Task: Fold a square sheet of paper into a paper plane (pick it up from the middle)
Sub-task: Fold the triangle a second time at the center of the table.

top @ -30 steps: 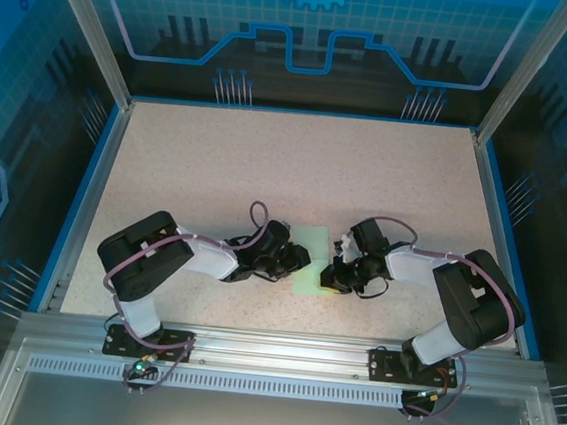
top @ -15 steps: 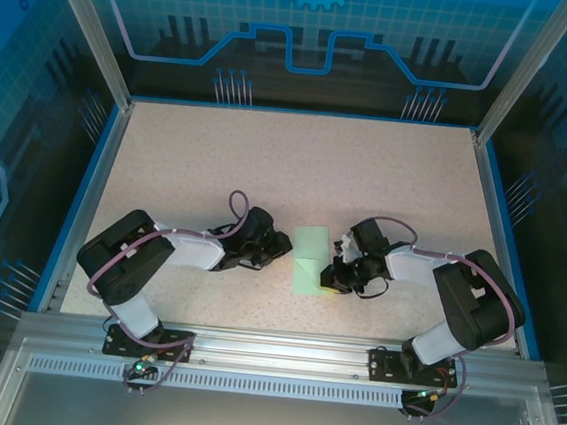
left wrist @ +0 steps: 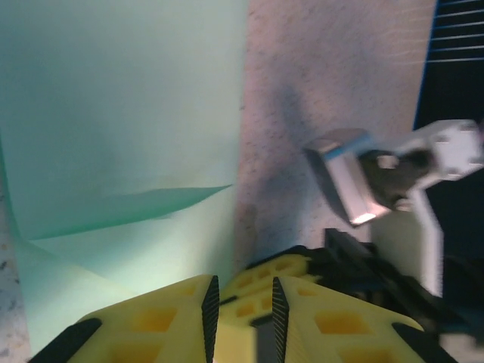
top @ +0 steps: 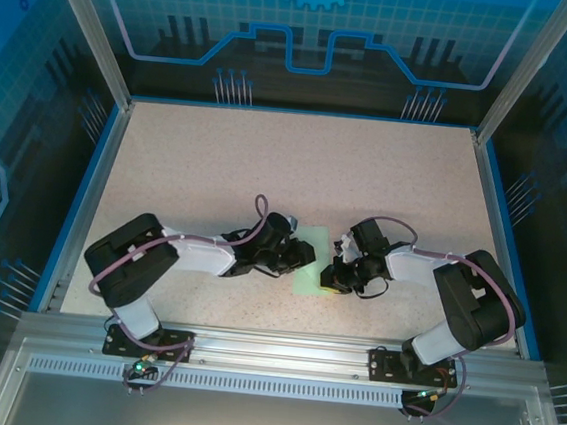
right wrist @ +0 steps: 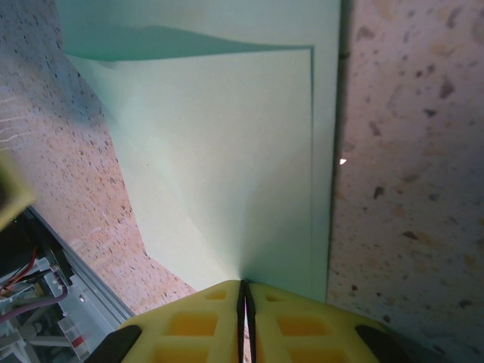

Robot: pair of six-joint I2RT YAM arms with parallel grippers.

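Observation:
The pale mint-green sheet of paper lies folded over on itself between the two grippers, near the table's front middle. My right gripper is shut on its right edge. In the right wrist view the paper shows layered flaps running into the pinched fingertips of the right gripper. My left gripper hovers over the paper's left part. In the left wrist view the left gripper stands slightly open with nothing between the pads. The paper spreads ahead to its left, and the right gripper's yellow fingers show through the gap.
The speckled tabletop stretches far back behind the paper, framed by a blue rim. An aluminium rail with both arm bases runs along the near edge. A white arm link stands close in the left wrist view.
The left gripper drew back to the left off the paper, then returned right over the paper's left part. The right gripper stayed shut on the paper's right edge without moving.

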